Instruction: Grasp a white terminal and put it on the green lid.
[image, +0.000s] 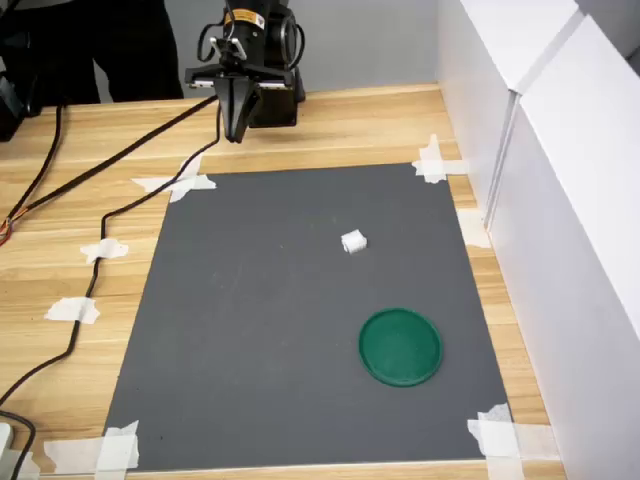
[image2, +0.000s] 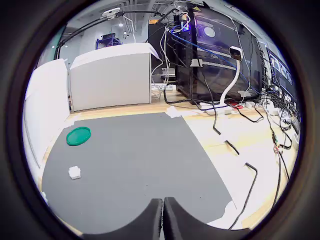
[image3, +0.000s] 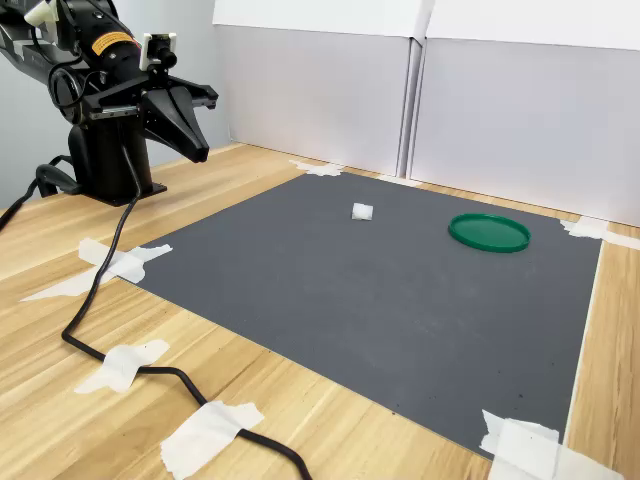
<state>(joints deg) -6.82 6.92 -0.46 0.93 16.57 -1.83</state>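
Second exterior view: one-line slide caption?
Shut pincer raised off the mat's corner; white terminal and green lid lie apart on it.

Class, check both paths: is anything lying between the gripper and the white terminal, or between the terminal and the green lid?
Nothing visible. Only bare grey mat lies between the gripper and the terminal, and between the terminal and the lid.

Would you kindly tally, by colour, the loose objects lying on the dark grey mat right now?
White: 1, the white terminal
Green: 1, the green lid
Total: 2, both resting apart on the grey mat.
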